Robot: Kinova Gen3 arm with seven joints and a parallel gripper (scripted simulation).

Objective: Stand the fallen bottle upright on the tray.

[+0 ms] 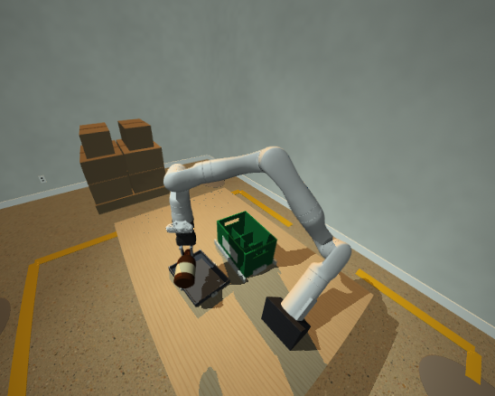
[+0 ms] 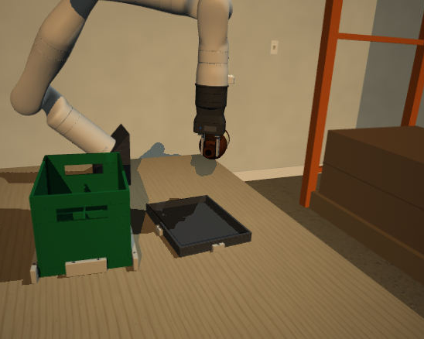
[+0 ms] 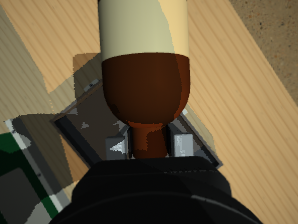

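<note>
My gripper [image 1: 186, 248] [image 2: 211, 142] [image 3: 149, 135] points down and is shut on the neck of the brown bottle [image 1: 184, 271] [image 2: 214, 148] [image 3: 145, 75], which has a cream label. The bottle sticks out sideways from the fingers, roughly level, well above the table. The dark shallow tray [image 1: 208, 281] [image 2: 203, 226] [image 3: 82, 117] lies flat on the wooden table below the bottle, with nothing in it. The green crate [image 1: 255, 259] [image 2: 83, 236] [image 3: 10, 160] stands level beside the tray.
The arm's black base [image 1: 284, 323] sits on the table near the crate. Stacked cardboard boxes [image 1: 119, 163] stand at the back wall. An orange frame [image 2: 319, 116] and large brown boxes [image 2: 381, 186] stand off the table's side. Yellow tape [image 1: 24, 316] marks the floor.
</note>
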